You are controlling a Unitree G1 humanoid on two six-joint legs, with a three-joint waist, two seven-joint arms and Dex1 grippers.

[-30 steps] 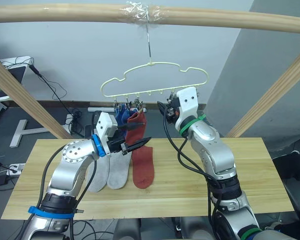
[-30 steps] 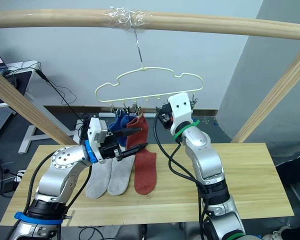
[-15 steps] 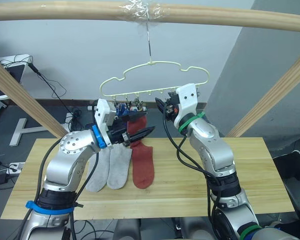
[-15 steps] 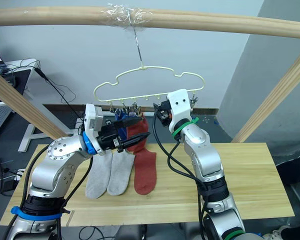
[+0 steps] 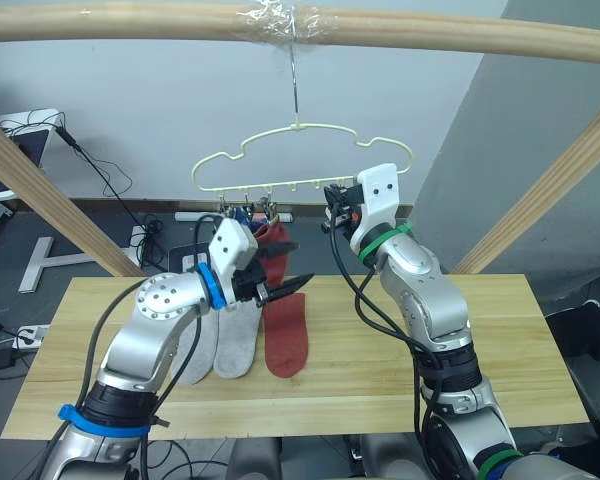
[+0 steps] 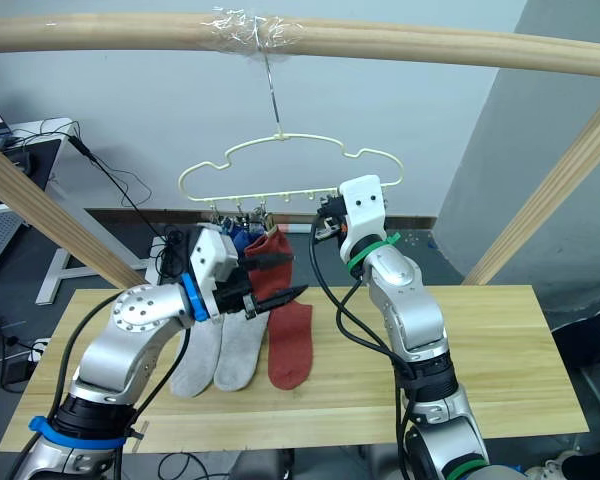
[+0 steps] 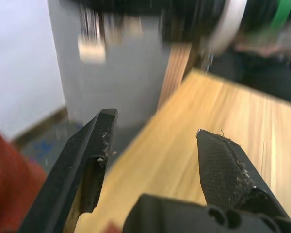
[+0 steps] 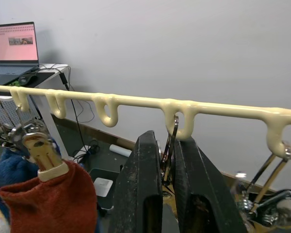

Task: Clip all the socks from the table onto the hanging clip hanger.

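The clip hanger (image 5: 300, 160) hangs by its hook from the wooden bar (image 5: 300, 25) above the far edge of the tabletop (image 5: 460, 370). Two blue socks (image 6: 238, 238) and one rust red sock (image 8: 43, 206) are already clipped at its left end. Three socks lie on the tabletop below: two light grey socks (image 5: 220, 345) side by side and, just to their right, a second rust red sock (image 5: 285, 340), each with its long axis running from the near edge toward the far edge.

The right hand (image 8: 167, 170) is up at the hanger's lower rail, its fingers pressed close on the wire of an empty silver clip (image 8: 170, 145) (the next free one to the right of the clipped red sock), seemingly squeezing it open.

The left hand (image 5: 280, 270) hovers above the top of the lying red sock, fingers partly open and holding nothing, pointing toward the robot's right.

The relation that matters: the red sock on the tabletop sits directly below and slightly nearer than the left hand, while the clip held by the right hand is above and to the right of it. The left arm is plainly the nearer one, so it would likely drop, pinch the sock's cuff end, and lift it up and rightward to that clip.
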